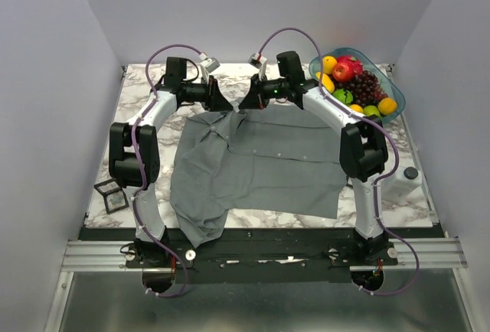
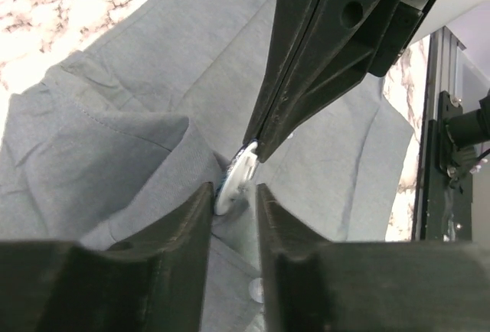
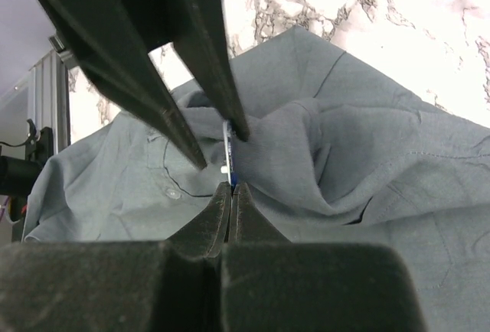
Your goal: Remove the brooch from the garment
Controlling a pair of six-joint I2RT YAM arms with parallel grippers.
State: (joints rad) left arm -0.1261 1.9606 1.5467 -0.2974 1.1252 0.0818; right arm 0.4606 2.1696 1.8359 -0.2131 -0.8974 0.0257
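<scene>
Pinches, with right gripper (image 3: 231,187) clenched, rim of tiny blue round brooch (image 3: 228,148) at collar of large grey button-up shirt (image 1: 260,164) on white marble table (image 1: 291,221). Straddles brooch with left gripper (image 2: 233,191), jaws parted; cannot tell whether gripping.

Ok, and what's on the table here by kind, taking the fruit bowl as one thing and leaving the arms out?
Shirt: 1
Brooch: 1
Fruit bowl: 1
Wire cube: 1
White container: 1
Total: 5
</scene>
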